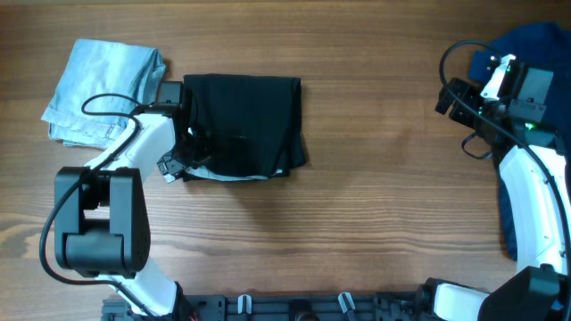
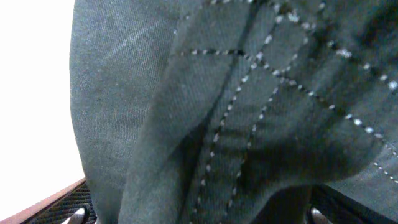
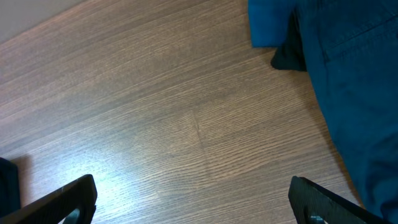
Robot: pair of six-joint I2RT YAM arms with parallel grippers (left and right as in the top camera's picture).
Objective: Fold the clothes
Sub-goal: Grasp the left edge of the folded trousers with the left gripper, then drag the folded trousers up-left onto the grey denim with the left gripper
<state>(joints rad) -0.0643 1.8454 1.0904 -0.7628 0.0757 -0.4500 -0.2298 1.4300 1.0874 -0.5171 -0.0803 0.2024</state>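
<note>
The black shorts (image 1: 243,125) lie folded into a rough rectangle on the table, left of centre. My left gripper (image 1: 187,143) is at their left edge. In the left wrist view the black cloth (image 2: 249,112) with white dashed stitching fills the frame. It lies between the wide-apart jaws of the left gripper (image 2: 196,218), which stands open. My right gripper (image 1: 451,98) hovers open over bare wood at the far right, nothing between its fingers (image 3: 68,199). The pale blue denim piece (image 1: 103,89) lies folded at the back left. The royal-blue garment (image 1: 535,40) is heaped at the back right.
The royal-blue garment (image 3: 354,93) also runs down the right edge of the table, under the right arm. The wooden table (image 1: 375,196) is between the shorts and the right arm. The arm bases stand at the front edge.
</note>
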